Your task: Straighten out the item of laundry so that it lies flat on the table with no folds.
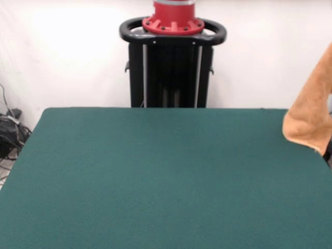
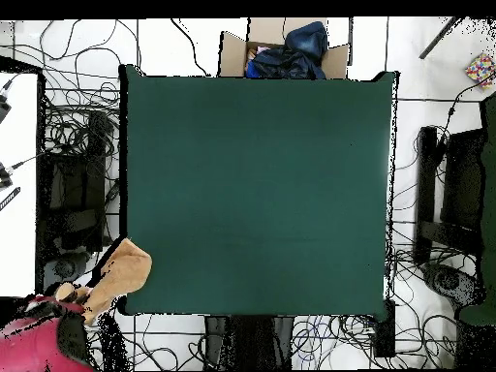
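The orange-tan towel (image 1: 311,114) hangs in the air at the right edge of the front view. Its lower end is just over the table's far right corner and it is not lying flat. In the overhead view the towel (image 2: 121,276) is bunched over the bottom left corner of the dark green table (image 2: 257,194). The robot's gripper (image 2: 70,291) holds it there, and the robot's pink-red arm (image 2: 34,351) shows at the corner. No bands or tag can be made out. The robot's gripper is out of sight in the front view; only the red arm base (image 1: 174,15) shows on the pedestal.
The black pedestal (image 1: 171,67) stands at the table's far side. A cardboard box with dark blue cloth (image 2: 283,50) sits beyond the opposite edge. Black stands (image 2: 73,199) (image 2: 450,194) and many cables lie on the floor on both sides.
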`<state>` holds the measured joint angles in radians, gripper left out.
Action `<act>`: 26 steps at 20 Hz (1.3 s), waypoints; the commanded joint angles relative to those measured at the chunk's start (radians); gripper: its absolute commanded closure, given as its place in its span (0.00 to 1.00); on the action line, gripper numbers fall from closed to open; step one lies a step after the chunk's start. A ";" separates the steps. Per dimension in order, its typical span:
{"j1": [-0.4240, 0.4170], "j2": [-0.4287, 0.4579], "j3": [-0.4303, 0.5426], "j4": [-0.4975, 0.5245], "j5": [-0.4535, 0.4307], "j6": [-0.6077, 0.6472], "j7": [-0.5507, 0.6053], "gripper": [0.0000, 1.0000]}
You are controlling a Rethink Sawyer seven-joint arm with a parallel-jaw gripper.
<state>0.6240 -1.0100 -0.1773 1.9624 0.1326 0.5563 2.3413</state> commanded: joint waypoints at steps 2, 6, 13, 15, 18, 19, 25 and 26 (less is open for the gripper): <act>-0.221 0.035 0.121 -0.005 -0.065 0.034 -0.152 1.00; -0.360 0.043 0.169 -0.001 -0.145 -0.002 -0.250 1.00; -0.568 0.047 0.271 -0.059 -0.267 0.041 -0.381 1.00; -0.619 0.055 0.306 -0.067 -0.293 0.041 -0.404 1.00; -0.677 0.074 0.344 -0.072 -0.323 0.026 -0.429 1.00; -0.692 0.083 0.356 -0.074 -0.334 0.017 -0.432 1.00; -0.767 0.167 0.405 -0.100 -0.399 -0.055 -0.441 1.00; -0.775 0.176 0.409 -0.105 -0.409 -0.062 -0.441 1.00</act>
<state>-0.1006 -0.9185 0.0834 1.8997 -0.2018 0.5530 2.0510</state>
